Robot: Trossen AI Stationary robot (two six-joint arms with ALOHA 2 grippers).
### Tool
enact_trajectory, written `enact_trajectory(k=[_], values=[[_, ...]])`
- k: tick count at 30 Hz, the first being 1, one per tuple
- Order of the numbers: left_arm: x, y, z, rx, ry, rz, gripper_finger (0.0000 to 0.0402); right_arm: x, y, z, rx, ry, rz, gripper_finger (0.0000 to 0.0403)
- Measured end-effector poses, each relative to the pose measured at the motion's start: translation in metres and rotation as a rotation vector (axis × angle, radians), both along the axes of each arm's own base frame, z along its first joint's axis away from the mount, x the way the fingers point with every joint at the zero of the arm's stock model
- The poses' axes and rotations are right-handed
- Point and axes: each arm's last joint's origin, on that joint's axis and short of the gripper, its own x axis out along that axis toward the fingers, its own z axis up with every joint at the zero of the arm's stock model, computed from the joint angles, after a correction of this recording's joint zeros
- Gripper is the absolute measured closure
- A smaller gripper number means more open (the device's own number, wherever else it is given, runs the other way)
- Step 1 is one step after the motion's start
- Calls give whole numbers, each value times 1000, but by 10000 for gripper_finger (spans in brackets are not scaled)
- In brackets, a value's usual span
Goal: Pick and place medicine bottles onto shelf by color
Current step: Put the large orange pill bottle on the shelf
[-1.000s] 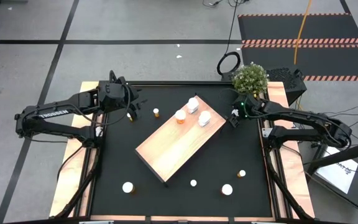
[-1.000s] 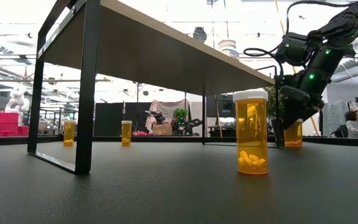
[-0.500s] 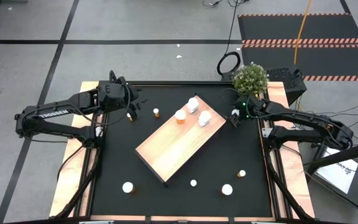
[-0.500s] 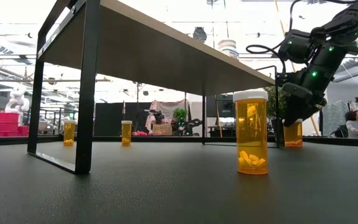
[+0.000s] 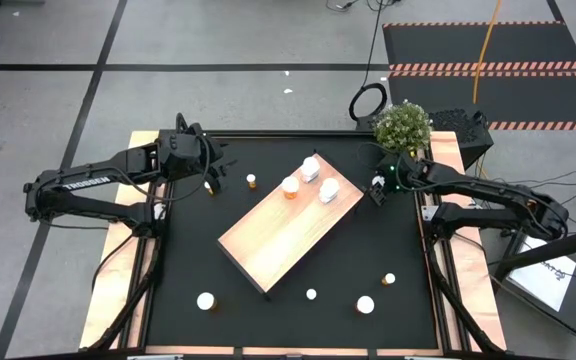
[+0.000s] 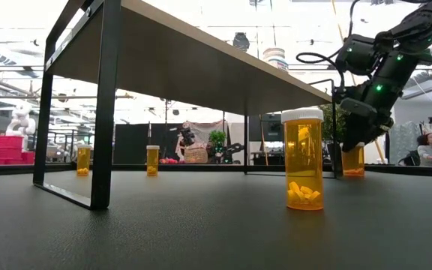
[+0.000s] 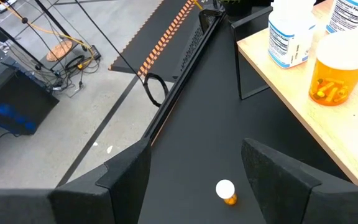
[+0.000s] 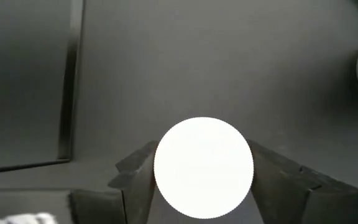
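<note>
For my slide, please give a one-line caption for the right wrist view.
Right tool closed around a white bottle cap, seen from above over the black mat.

Body of the bottle (image 8: 203, 168) between the right gripper's fingers (image 8: 135, 174) hidden under its own white cap in the right wrist view; in the low view, that orange bottle (image 6: 353, 160) partly covered by the right gripper (image 6: 351, 139); top of the shelf (image 6: 201, 60) out of sight from table height, bottles on it barely showing; white bottles (image 7: 291, 31) cut off by the frame edge in the left wrist view; caps on the mat (image 5: 311, 294) plainly white in the high view.
</note>
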Motion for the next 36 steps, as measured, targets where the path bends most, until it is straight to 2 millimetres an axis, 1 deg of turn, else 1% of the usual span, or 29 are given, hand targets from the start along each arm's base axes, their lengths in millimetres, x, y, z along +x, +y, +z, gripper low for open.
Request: enact_trajectory(k=[5, 17, 26, 30, 36], values=[[0, 0, 0, 0, 0, 0, 149, 6, 1, 15, 5, -10, 12, 194], [0, 0, 0, 0, 0, 0, 149, 18, 5, 80, 25, -56, -9, 190], [0, 0, 0, -4, -3, 3, 149, 20, 9, 126, -81, -71, -16, 189], [0, 0, 0, -7, -6, 5, 149, 23, 13, 144, -110, -120, 8, 189], [0, 0, 0, -7, -9, 6, 149, 30, 20, 166, -158, -223, 50, 189]])
